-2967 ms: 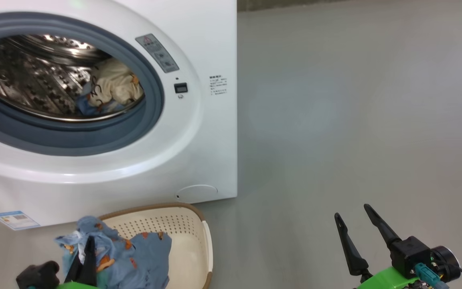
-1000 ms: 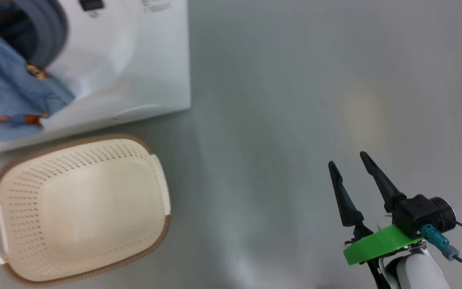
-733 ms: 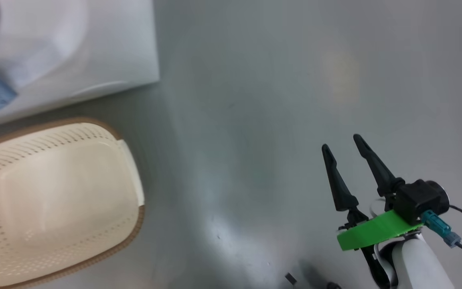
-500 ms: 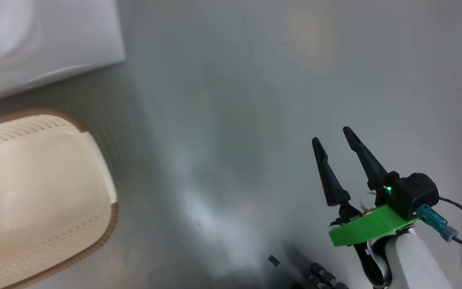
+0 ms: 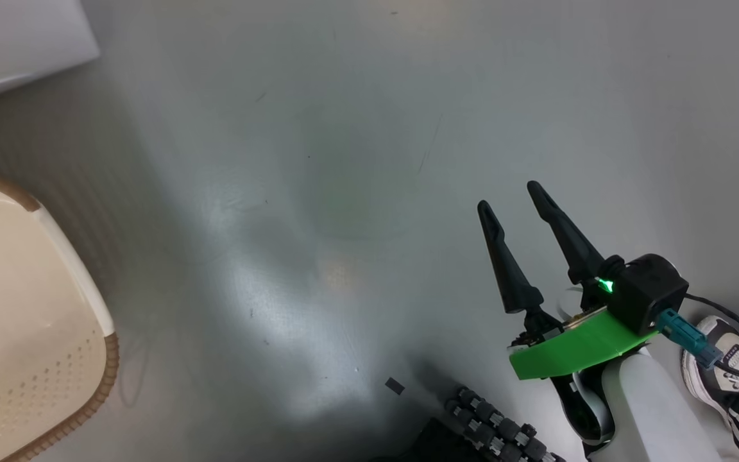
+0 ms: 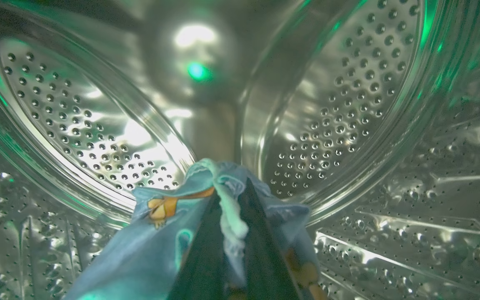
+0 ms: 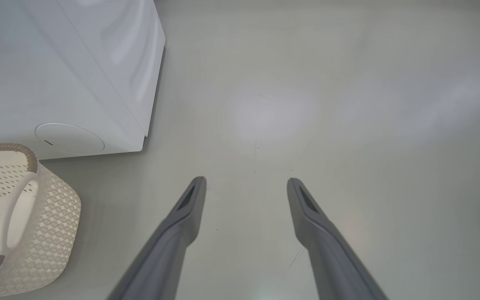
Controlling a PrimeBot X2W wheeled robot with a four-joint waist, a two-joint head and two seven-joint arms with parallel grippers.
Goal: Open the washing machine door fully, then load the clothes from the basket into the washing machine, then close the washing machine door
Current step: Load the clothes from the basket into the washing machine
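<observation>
Floor (image 5: pixel 344 128) is grey and smeared by glare. Washing machine (image 7: pixel 56 62) is cropped in the right wrist view: only a white lower corner with a round flap is taken in. A bare corner sliver is caught in the head view. Drum (image 6: pixel 369 104) is seen from inside, green-tinted, its rear washed out by reflections. Basket (image 7: pixel 52 216) is set on the floor just in front of the washing machine, cut off by the frame edge. Blue animal-print garment (image 6: pixel 140 250) is held inside the washing machine, pinched by the closed left end effector (image 6: pixel 231 196), with its lower folds cropped. Right end effector (image 5: pixel 509 196) is spread open with nothing gripped, over the floor well to the right of the washing machine. A person's shoe (image 5: pixel 725 359) is partly hidden behind the right arm's cable.
</observation>
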